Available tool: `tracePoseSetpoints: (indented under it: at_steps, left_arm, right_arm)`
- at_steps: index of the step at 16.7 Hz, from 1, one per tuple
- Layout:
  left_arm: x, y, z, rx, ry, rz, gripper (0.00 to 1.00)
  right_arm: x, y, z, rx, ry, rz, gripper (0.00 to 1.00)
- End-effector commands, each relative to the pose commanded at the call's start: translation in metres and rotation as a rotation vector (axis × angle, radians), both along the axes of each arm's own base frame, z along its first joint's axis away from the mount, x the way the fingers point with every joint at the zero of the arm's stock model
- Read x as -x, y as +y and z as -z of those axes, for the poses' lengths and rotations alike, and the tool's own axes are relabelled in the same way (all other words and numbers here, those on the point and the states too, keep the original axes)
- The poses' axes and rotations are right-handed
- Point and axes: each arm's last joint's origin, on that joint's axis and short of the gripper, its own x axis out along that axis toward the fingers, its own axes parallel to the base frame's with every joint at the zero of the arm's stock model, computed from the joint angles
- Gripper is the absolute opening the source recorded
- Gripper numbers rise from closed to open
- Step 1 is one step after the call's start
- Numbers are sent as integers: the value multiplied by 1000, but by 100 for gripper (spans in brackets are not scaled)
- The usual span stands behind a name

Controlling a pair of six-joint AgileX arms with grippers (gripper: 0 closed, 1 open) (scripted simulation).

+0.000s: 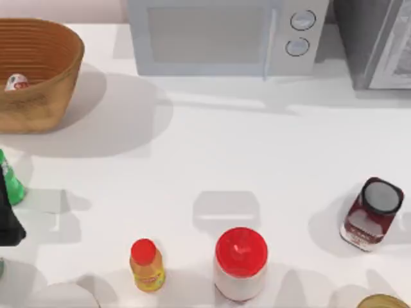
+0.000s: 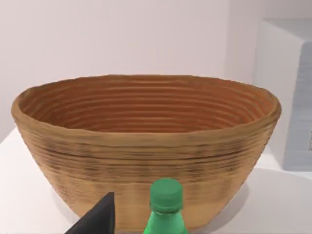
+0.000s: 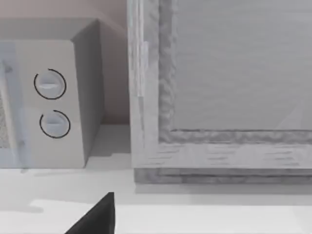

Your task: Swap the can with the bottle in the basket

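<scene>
Left gripper [image 1: 8, 212] at table's left edge beside upright small green plastic bottle [image 1: 11, 183]; tan wicker basket [image 1: 54, 77] just beyond; grip probably unclosed, cannot tell

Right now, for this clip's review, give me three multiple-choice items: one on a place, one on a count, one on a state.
1. Where is the can?
A. Inside the basket
B. Beside the microwave
C. Next to the yellow bottle

2. How many containers on the table have a red top?
A. One
B. Two
C. Four

3. How does the green bottle stand relative to the basket?
A. Lying inside it
B. Upright on the table outside it
C. Tipped over against the dark jar

Answers:
1 A: the can sits within the basket at the table's far left.
2 B: the yellow bottle and the white jar have red tops; the dark jar has a black lid.
3 B: the green bottle stands capped and upright in front of the basket wall, by the left gripper.
</scene>
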Motion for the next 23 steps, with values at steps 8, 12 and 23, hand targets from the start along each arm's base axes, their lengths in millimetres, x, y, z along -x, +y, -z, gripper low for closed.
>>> tracePoseSetpoints:
  at_steps: [8, 12, 23]
  left_arm:
    - [-6, 0, -20, 20, 194, -9, 100]
    - [-29, -3, -60, 15, 452, 21, 100]
    - [-175, -9, -152, -52, 849, 53, 100]
  right_arm:
    - [0, 0, 0, 0, 0, 0, 100]
    - [0, 0, 0, 0, 0, 0, 100]
    - [0, 0, 0, 0, 0, 0, 100]
